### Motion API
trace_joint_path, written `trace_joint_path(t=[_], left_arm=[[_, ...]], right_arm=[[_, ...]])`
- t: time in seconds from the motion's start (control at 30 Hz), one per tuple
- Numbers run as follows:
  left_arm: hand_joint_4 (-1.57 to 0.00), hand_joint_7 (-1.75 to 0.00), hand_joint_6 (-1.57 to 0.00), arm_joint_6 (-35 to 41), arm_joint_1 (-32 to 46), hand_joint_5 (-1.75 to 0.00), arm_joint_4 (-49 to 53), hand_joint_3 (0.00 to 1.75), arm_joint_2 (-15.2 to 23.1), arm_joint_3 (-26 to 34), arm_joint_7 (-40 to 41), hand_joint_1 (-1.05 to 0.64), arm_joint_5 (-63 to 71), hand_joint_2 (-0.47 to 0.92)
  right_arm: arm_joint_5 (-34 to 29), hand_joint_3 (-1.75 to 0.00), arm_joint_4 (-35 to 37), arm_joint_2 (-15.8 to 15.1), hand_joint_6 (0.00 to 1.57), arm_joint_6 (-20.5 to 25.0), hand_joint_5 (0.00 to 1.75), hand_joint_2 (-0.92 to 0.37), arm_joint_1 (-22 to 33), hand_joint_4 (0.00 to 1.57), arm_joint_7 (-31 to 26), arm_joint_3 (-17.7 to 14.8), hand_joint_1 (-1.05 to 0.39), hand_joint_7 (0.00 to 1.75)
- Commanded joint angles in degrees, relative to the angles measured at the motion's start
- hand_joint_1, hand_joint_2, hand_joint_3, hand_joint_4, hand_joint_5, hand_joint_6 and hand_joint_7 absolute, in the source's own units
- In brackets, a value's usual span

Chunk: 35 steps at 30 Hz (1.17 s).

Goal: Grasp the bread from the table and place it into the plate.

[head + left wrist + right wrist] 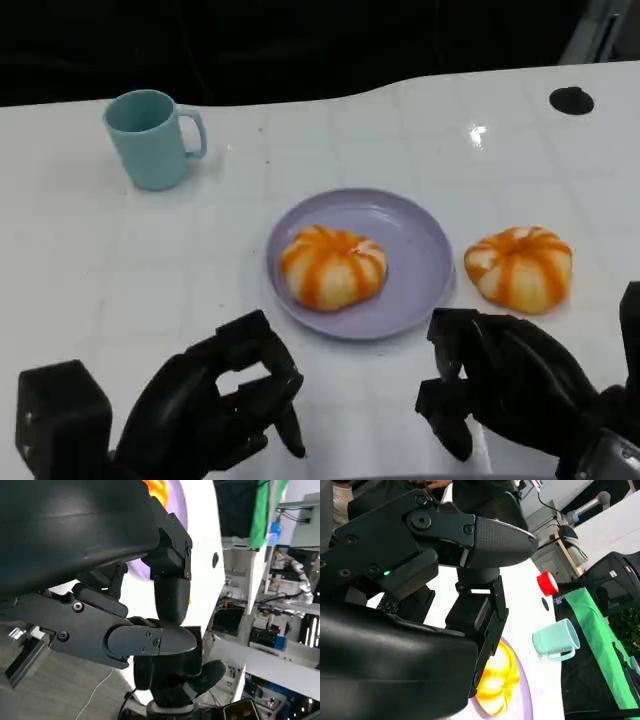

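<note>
Right hand [500,385] fingers [452,345] curled, empty; loose bun [519,265] just beyond them. Risk: knocking it along counter [80,250], missing plate [425,250].

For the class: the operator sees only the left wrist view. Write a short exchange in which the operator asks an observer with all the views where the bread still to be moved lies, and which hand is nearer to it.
Operator: I see a bit of orange bread on purple. Is there another bread?
Observer: Yes, a second bread lies on the table, close beside the right rim of the plate.
Operator: Which hand is nearer to it?
Observer: The right hand. It sits just in front of that bread and holds nothing.
</note>
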Motion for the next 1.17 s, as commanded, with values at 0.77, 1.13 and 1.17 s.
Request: trace_joint_path(t=[0.77, 1.13, 1.17], left_arm=[[-0.87, -1.75, -0.63, 0.0, -1.9, -1.75, 7.2, 0.24, -0.8, 2.4, -4.1, -0.62, -2.9, 0.92], [-0.89, -1.75, -0.65, -1.7, -2.1, -1.75, 9.0, 0.24, -1.5, 2.7, -5.3, -0.63, -2.8, 0.92], [-0.89, -1.75, -0.65, -1.8, -2.1, -1.75, 9.0, 0.25, -1.5, 2.7, -5.4, -0.63, -2.7, 0.92]], right_arm=[[0.0, -0.74, 2.8, -0.6, 1.1, -2.7, 1.62, -0.69, -1.7, 1.29, 1.4, -0.8, -0.95, 1.58], [-0.4, -0.75, 3.2, -0.5, 1.09, -3.0, 1.63, -0.69, -1.7, 1.28, 1.3, -0.6, -0.95, 1.58], [-0.7, -0.75, 3.2, -0.6, 1.1, -3.2, 1.63, -0.69, -1.7, 1.28, 1.2, -0.5, -0.95, 1.58]])
